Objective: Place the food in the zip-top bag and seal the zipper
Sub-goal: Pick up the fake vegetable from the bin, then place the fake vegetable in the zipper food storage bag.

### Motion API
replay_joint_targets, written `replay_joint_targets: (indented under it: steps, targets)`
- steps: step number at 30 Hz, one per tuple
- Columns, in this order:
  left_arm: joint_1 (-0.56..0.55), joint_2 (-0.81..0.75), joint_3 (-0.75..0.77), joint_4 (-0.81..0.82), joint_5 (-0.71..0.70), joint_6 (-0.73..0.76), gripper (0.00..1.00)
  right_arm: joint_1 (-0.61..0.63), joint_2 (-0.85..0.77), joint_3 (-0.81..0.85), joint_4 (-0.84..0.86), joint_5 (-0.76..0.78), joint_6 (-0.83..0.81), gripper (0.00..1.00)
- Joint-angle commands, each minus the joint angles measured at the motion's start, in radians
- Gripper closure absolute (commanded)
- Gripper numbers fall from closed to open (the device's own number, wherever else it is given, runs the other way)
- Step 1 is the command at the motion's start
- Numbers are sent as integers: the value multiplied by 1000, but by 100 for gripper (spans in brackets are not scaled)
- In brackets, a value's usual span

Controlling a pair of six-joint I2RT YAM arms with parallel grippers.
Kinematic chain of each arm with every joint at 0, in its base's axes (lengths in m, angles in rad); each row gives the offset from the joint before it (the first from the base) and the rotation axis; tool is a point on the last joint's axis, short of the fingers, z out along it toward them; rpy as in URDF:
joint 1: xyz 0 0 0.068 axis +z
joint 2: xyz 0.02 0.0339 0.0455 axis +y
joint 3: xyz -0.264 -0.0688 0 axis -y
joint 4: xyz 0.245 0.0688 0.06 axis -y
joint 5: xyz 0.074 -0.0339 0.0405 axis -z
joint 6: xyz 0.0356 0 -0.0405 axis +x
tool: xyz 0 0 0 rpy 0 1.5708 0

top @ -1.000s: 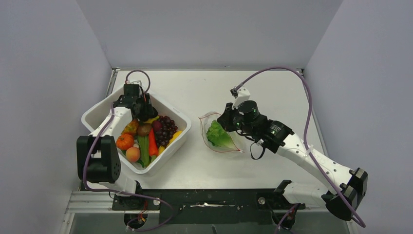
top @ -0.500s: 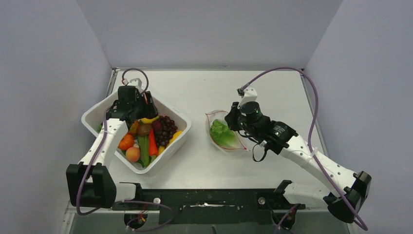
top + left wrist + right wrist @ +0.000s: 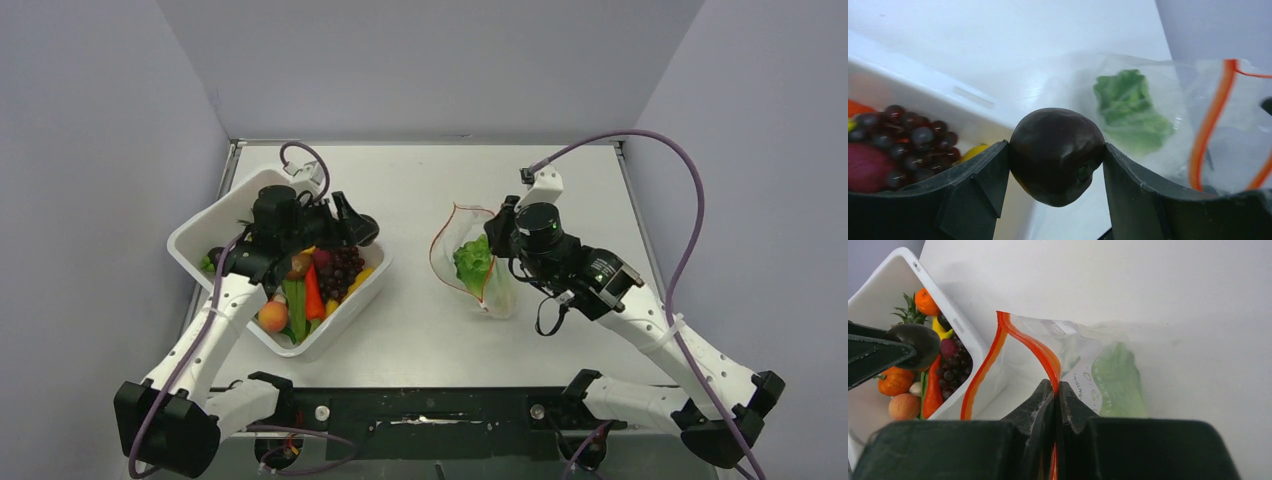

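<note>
Dark plum (image 3: pixel 1057 155): over white tub (image 3: pixel 352 305) rim, facing bag mouth | left gripper (image 3: pixel 1055 167): clamped across plum's middle | handling: likely light, hard, smooth, may slip; hold at widest girth | zip-top bag (image 3: pixel 1083 355): floppy film, mouth raised open, lettuce (image 3: pixel 1118 385) inside | right gripper (image 3: pixel 1054 390): pinched on zipper (image 3: pixel 1023 340), the stiffest hold

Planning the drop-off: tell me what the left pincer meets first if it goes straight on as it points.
Probably the zip-top bag, its clear side over the lettuce; the left pincer carries the dark plum. Depth is unclear.
</note>
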Motion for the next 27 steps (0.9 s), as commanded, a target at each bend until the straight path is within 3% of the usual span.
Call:
replay_joint_targets:
  steps: [1, 9, 18, 27]
  targets:
    - [-69, -27, -23, 178, 112, -127, 77, 11, 44, -65, 191, -59, 81, 100]
    - [-165, -50, -42, 319, 195, -253, 77, 10, 117, -146, 414, -137, 197, 100]
    - [-230, -39, -97, 498, 245, -378, 77, 10, 120, -159, 483, -137, 240, 100]
    - [-269, 43, -80, 447, 149, -307, 76, 8, 107, -174, 492, -138, 241, 100]
